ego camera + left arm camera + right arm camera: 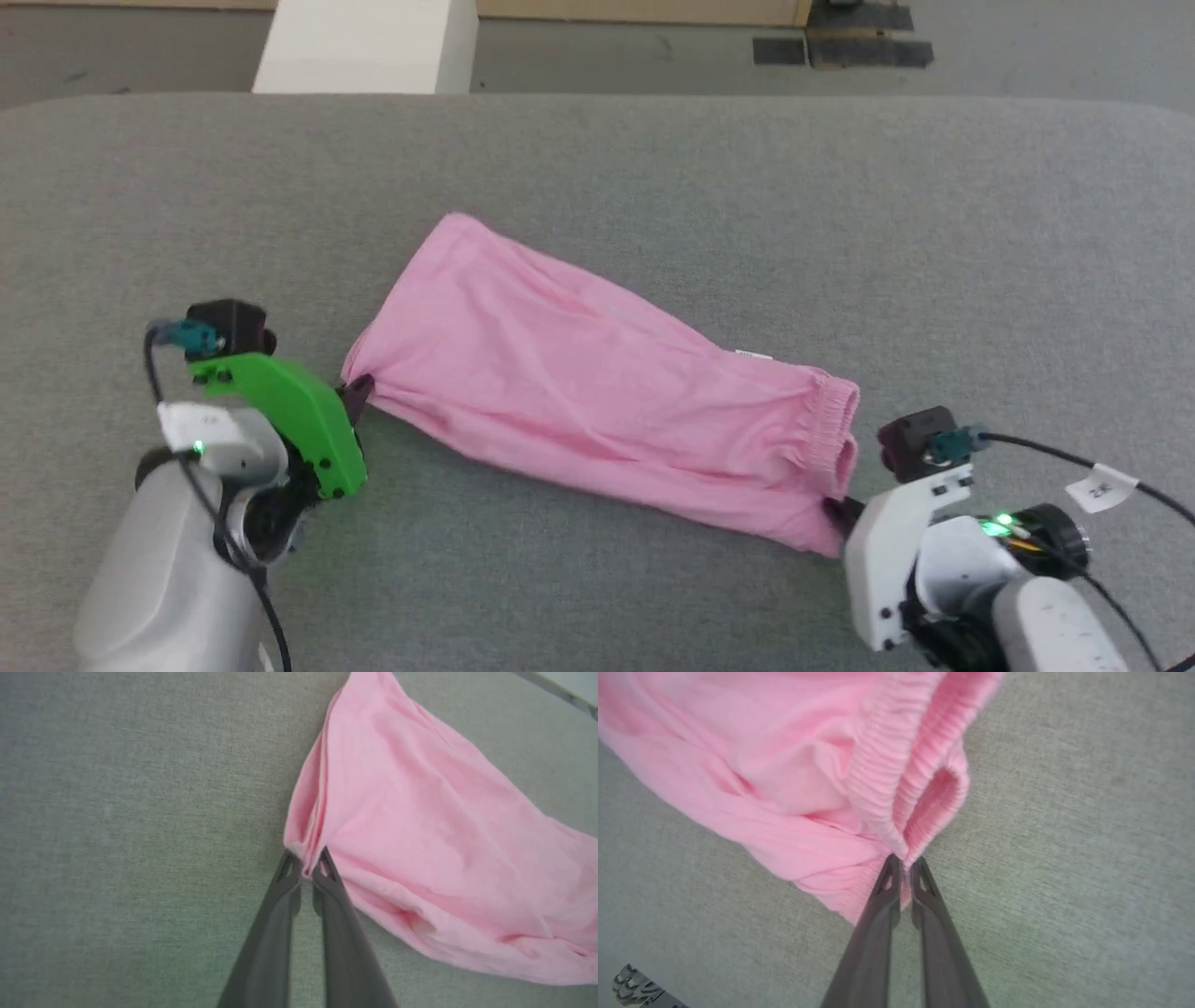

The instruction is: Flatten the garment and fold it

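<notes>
Jaws both clamped on garment (597, 373): left gripper (306, 870) at hem corner, right gripper (903, 865) at elastic band (882, 756). Grey fabric table (597, 159); pale pillar (369, 42) beyond.

Light pink garment (597, 373), thin wrinkly cloth, lies stretched diagonally on grey counter (653, 168), running far-left to near-right. Gathered elastic band (836, 429) at right end, layers parted in a small loop. Small white label (752, 355) on far edge near band. Plain layered hem at left. Left pincer (359, 392) pinches near-left corner, right pincer (837, 509) pinches band's near corner.
</notes>
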